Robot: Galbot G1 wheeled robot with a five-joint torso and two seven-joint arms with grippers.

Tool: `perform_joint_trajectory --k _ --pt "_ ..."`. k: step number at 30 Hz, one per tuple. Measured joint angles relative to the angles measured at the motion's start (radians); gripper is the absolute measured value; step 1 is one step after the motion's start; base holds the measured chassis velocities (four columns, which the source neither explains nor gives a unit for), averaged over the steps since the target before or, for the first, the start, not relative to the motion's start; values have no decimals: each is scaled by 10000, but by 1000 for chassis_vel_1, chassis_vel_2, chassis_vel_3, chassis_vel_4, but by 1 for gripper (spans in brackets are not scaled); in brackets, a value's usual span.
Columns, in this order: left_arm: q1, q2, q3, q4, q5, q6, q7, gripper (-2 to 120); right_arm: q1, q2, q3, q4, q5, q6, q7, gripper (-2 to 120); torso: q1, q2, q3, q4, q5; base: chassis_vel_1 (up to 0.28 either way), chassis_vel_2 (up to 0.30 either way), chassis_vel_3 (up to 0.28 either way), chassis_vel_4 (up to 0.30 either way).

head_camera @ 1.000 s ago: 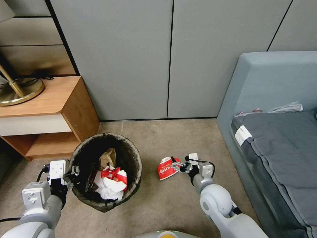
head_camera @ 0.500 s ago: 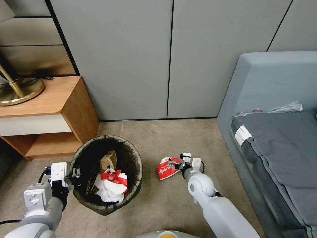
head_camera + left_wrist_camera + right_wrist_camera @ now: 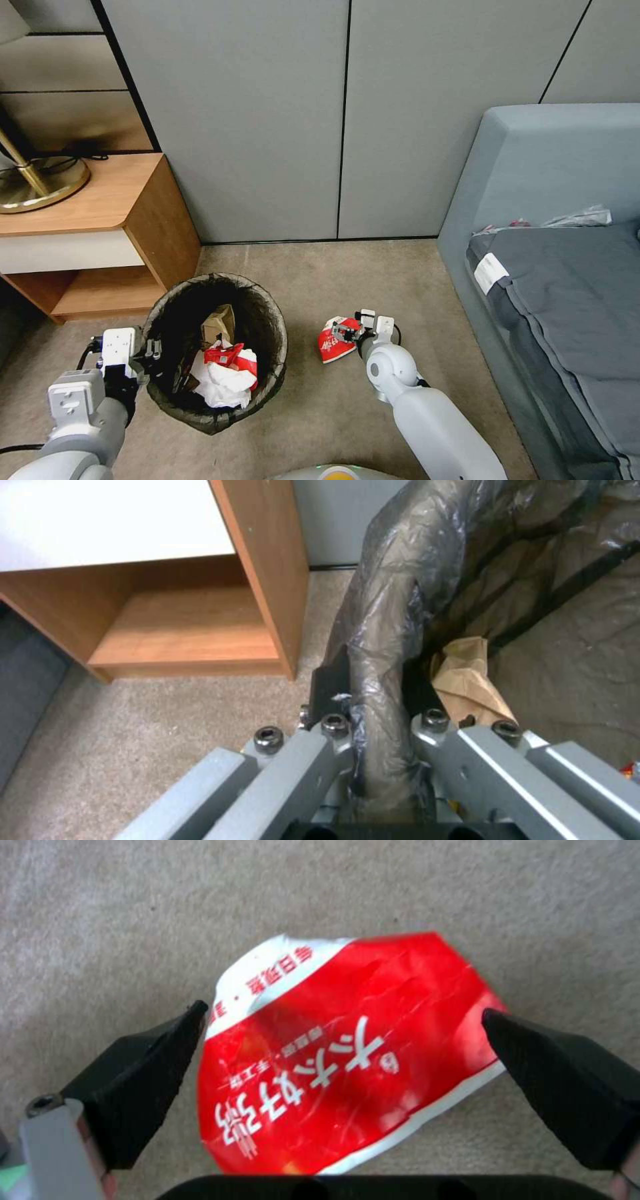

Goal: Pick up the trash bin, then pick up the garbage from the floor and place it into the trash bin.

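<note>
The trash bin (image 3: pixel 273 327), lined with a dark bag, stands on the carpet at the left and holds a brown paper bag, crumpled white paper and a red-and-white wrapper. My left gripper (image 3: pixel 152 348) is shut on its near-left rim (image 3: pixel 380 670), one finger inside and one outside. A flattened red-and-white carton (image 3: pixel 331 341), the garbage, lies on the floor right of the bin. My right gripper (image 3: pixel 345 331) hangs open right over that carton (image 3: pixel 347 1055), its black fingers (image 3: pixel 140 1075) on either side of it.
A wooden nightstand (image 3: pixel 93 227) with a brass lamp base (image 3: pixel 37 183) stands just behind and left of the bin. A grey bed (image 3: pixel 567 293) fills the right side. Grey wall panels (image 3: pixel 300 120) close the back. Bare carpet (image 3: pixel 347 273) lies between bin and bed.
My right arm has swung left and lowered, bringing the open gripper over the carton. The bin and the left gripper on its rim have barely moved.
</note>
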State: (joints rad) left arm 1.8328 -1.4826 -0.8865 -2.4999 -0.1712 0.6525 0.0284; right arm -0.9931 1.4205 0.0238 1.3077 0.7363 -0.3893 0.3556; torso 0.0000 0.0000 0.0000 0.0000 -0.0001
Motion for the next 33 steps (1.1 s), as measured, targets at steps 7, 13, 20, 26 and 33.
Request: perform_joint_trajectory --k 7,13,20,26,33 --pt "18 74 0 0 -1 0 10 1 28 273 -30 -312 -195 35 41 100 0 0 0 0 1 0 0 0 0" --pt "-9 86 24 0 -2 0 11 1 79 378 -26 -464 -258 68 85 100 0 0 0 0 0 0 0 0 0" --pt "-44 98 39 0 0 -6 27 1 220 715 -64 -852 -437 142 195 100 0 0 -1 0 0 0 0 0 0" --pt "-75 99 37 0 3 -18 35 1 335 1032 -27 -1236 -588 269 361 100 0 0 0 0 1 0 0 0 0" --pt "-120 94 57 0 14 -29 37 1 455 1296 -16 -1651 -882 475 444 100 0 0 0 0 0 0 0 0 0"
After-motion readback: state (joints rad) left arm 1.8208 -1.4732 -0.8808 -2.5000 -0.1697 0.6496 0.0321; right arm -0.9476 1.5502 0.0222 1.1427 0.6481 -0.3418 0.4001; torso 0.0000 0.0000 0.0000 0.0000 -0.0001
